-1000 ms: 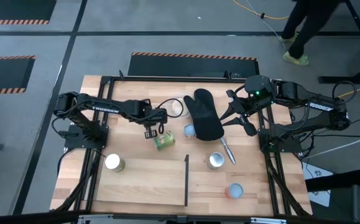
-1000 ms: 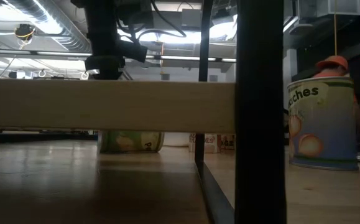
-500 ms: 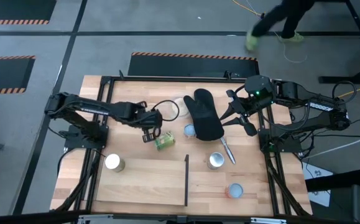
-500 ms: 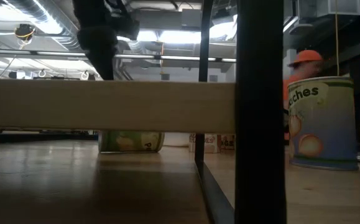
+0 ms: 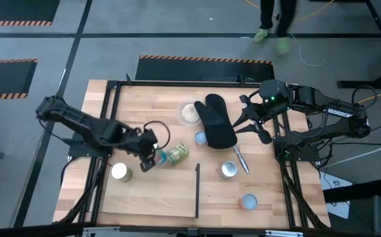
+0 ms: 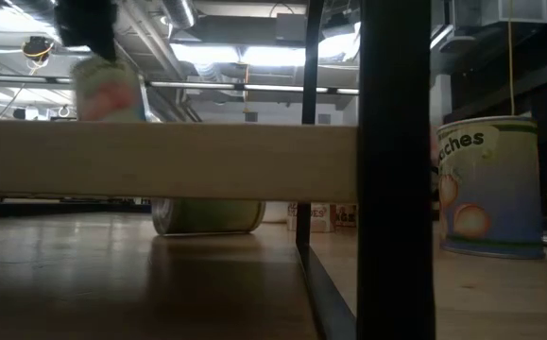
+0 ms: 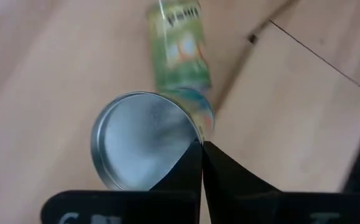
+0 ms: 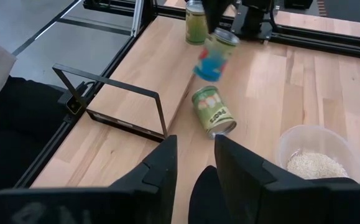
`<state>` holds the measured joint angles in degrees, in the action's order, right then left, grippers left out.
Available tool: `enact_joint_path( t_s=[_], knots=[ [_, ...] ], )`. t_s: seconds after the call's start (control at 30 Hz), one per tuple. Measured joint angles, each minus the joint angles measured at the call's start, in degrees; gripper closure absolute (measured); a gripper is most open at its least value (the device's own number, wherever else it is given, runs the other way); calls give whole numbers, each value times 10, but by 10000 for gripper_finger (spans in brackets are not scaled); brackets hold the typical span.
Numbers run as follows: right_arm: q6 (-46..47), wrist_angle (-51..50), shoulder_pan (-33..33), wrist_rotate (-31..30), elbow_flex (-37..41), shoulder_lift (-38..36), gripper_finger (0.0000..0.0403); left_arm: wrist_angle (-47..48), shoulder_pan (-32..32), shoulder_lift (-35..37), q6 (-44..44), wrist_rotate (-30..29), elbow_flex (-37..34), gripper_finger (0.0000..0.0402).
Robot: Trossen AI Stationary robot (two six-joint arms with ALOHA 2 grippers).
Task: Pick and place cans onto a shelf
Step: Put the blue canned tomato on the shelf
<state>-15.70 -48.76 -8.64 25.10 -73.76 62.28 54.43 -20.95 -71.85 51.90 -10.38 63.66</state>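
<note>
My left gripper (image 5: 149, 158) is shut on a can with a blue and red label (image 5: 162, 157), held in the air over the table's middle left; the can also shows in the right wrist view (image 8: 214, 55). A green-labelled can (image 5: 179, 153) lies on its side on the table just beside it. The light-wood shelf (image 5: 164, 194) with its black strip (image 5: 197, 191) lies flat at the near side. Another can (image 5: 120, 172) stands upright at the shelf's left end. My right gripper (image 5: 251, 122) is open and empty at the far right, beside the black oven mitt (image 5: 216, 122). My left gripper pinches the can at the rim of its silvery end (image 7: 195, 132), the two fingers (image 7: 189, 165) almost together there. The can is lifted clear of the table and tilted, its labelled body reaching away from the fingers.
A clear bowl of grains (image 5: 190, 113) is at the far middle. A pale-blue-topped can (image 5: 201, 138), a silvery-topped can (image 5: 228, 170) and a can (image 5: 248, 201) near the front right stand on the table. A metal tool (image 5: 241, 160) lies by the mitt. A person's legs (image 5: 272, 20) show beyond the table.
My left gripper has gone toward the table's near edge and a little left, and has turned; the blue and red can now shows in its hold, up off the table. The person beyond the table has walked toward the left.
</note>
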Motion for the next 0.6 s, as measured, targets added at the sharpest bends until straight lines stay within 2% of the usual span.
enact_joint_path(
  t_s=[0.1, 0.33, 0.6],
  knots=[
    [0, 0, 0, 0, 0, 0, 291, 0, -36, 0, 60, 15, 0, 401],
    [0, 0, 0, 0, 0, 0, 291, 0, -98, -2, 186, 7, 0, 401],
    [0, 0, 0, 0, 0, 0, 291, -11, -114, -7, 215, 5, 5, 401]
  ],
)
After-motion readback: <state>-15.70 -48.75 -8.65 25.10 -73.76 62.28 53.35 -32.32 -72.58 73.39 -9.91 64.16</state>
